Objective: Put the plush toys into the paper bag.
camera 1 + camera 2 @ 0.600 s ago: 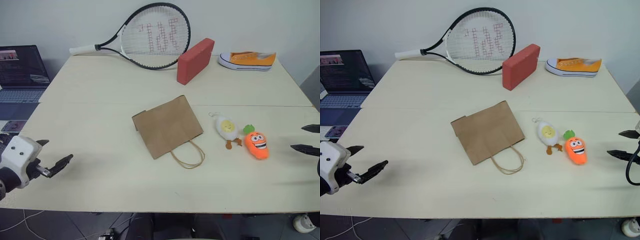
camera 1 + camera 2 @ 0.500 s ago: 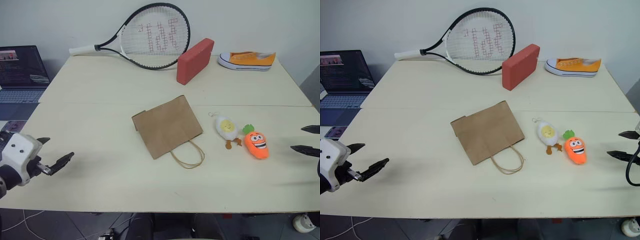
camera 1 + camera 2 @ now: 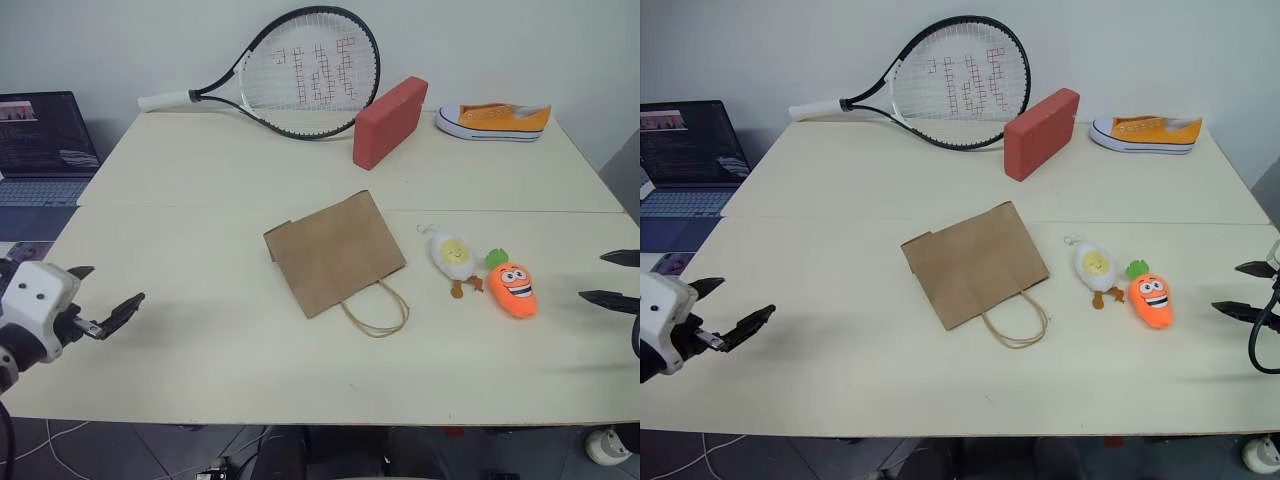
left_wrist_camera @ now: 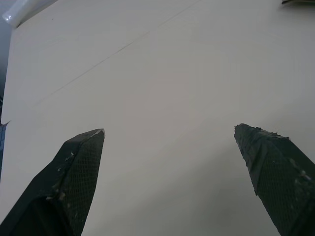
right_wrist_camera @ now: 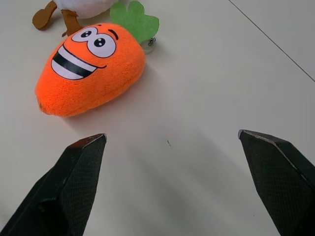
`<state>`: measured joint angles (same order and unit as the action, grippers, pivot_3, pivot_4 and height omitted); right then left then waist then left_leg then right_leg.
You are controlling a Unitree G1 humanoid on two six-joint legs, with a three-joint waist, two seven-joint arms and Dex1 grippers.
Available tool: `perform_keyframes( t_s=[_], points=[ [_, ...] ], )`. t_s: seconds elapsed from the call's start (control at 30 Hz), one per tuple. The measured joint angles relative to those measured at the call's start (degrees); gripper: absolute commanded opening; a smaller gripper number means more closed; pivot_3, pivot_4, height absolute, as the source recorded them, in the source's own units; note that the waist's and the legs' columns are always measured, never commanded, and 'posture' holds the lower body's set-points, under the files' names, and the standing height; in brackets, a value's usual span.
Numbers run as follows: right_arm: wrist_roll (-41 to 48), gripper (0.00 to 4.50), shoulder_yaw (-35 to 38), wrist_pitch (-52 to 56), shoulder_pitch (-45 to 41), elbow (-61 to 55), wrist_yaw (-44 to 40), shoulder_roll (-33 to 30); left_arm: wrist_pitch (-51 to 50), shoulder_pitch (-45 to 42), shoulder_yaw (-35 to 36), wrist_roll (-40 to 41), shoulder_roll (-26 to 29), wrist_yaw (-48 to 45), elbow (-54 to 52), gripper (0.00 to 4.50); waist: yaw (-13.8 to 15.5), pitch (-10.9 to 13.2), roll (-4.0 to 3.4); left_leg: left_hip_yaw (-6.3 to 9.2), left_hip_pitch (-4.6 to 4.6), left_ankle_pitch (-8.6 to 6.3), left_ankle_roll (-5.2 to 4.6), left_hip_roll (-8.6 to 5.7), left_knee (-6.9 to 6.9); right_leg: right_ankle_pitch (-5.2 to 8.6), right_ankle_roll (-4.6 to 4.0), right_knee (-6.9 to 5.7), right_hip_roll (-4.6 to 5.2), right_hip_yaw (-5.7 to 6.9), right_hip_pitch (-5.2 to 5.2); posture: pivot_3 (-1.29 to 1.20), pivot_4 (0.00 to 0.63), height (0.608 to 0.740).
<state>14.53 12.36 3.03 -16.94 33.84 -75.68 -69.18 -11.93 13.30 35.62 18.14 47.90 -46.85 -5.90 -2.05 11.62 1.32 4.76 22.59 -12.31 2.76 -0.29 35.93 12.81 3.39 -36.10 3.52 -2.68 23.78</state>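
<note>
Brown kraft paper bag (image 3: 334,251): flat on cream worktop (image 3: 200,200), unopened. Orange carrot plush toy (image 3: 513,288), white egg plush toy (image 3: 454,255): beside it, awaiting pickup. Left gripper (image 3: 100,300), right gripper (image 3: 612,277): fingers apart, empty, flanking for approach.

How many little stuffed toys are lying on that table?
2. The egg plush lies just right of the paper bag, and the carrot plush lies beside the egg, nearer the table's right edge. The flat bag could hide another.

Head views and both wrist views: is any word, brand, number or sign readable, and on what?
Tennis racket: a red stencilled mark on the strings, not legible as letters.
Laptop: its screen shows content too small to read.
Paper bag, red block, sneaker, egg toy, carrot toy: no text.
</note>
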Motion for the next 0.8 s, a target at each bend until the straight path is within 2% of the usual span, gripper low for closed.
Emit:
perform_keyframes(
  t_s=[0.63, 0.8],
  points=[
    [0.1, 4.50, 0.1, 0.3, -0.8, 0.1, 2.0, 0.5, 0.6, -1.0, -0.3, 2.6, 1.4, -5.8, 0.5, 4.49, 0.0, 0.0, 0.00, -0.03, -0.09, 0.00, 0.00, 0.01, 0.05, -0.02, 0.01, -0.09, -0.02, -0.03, -0.06, 0.00, 0.150, 0.740],
    [2.5, 4.50, 3.1, 2.5, 2.6, -6.4, 0.6, 0.3, -3.6, -2.3, -8.6, 4.6, 3.0, -8.4, -10.5, 4.49, 0.1, 0.0, -0.03, -0.01, -0.14, 0.00, 0.00, -0.03, 0.06, -0.10, 0.15, -0.09, -0.02, -0.12, -0.15, 0.00, 0.150, 0.740]
  ],
)
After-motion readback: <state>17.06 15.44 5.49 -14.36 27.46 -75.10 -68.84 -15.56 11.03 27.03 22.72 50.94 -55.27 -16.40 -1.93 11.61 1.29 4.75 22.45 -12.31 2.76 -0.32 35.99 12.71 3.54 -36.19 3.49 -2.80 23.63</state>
